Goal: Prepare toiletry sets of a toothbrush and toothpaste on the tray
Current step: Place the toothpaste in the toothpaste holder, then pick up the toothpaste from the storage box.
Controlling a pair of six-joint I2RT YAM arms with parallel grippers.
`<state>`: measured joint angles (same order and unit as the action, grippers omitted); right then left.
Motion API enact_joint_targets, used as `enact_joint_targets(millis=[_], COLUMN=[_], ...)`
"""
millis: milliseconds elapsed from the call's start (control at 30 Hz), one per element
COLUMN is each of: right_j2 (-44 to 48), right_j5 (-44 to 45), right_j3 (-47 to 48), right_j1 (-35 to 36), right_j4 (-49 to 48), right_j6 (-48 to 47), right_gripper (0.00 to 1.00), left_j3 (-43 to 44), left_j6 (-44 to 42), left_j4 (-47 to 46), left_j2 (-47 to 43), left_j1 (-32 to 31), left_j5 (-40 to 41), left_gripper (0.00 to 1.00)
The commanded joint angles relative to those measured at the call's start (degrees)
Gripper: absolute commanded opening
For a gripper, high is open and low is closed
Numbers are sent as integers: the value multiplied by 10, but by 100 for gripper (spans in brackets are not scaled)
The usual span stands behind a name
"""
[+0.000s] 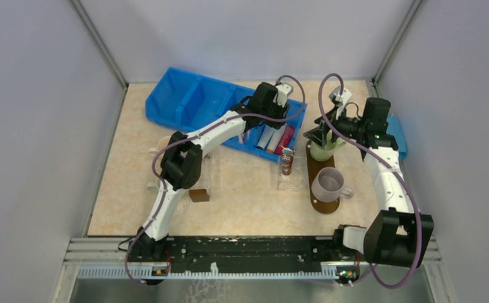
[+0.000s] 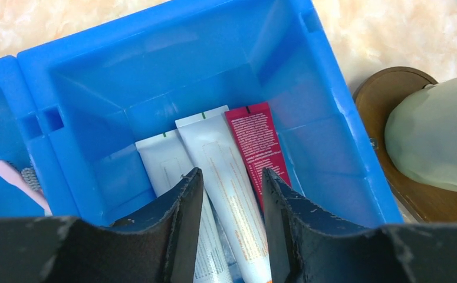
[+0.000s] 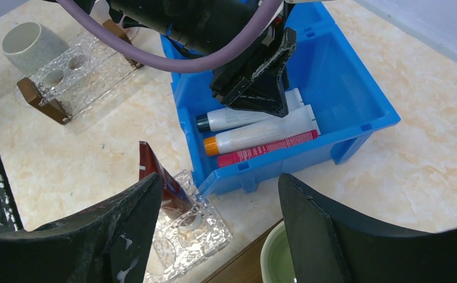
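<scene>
Toothpaste tubes: 2 white, 1 red.

Left arm stretched forward, left gripper angled down, fingers narrowly apart, empty. Right arm bent, right gripper spread wide, empty.

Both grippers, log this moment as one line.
left gripper: above toothpaste tubes in blue bin, jaws part open, empty | right gripper: open, empty, above green cup

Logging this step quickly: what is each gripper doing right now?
Left gripper: jaws part open above the toothpaste tubes in the blue bin; holding nothing yet.
Right gripper: open, holding nothing.
</scene>
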<state>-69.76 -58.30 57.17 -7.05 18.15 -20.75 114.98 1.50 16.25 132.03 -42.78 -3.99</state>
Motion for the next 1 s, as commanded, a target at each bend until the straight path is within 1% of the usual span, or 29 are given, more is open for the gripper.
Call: enact_joint_targets(millis=[0,267,600,967], right_j2=[13,13,12,9], right_j5=[-6,-7,-10,-11], right_j3=[2,1,0,0], right_j1=[-6,-6,-6,-6], right_j4=[-22,-23,-23,-24], right_j6=[4,5,5,6], right_gripper=[72,72,72,72], left_j3=[39,99,133,161], left_j6=[-10,-25,-37,-42], left_j4=[54,120,151,179], left_j2=[20,61,98,127], left_j1=[-6,-12,-13,-13], left_j5=[20,20,22,23], left_gripper=[48,49,52,52])
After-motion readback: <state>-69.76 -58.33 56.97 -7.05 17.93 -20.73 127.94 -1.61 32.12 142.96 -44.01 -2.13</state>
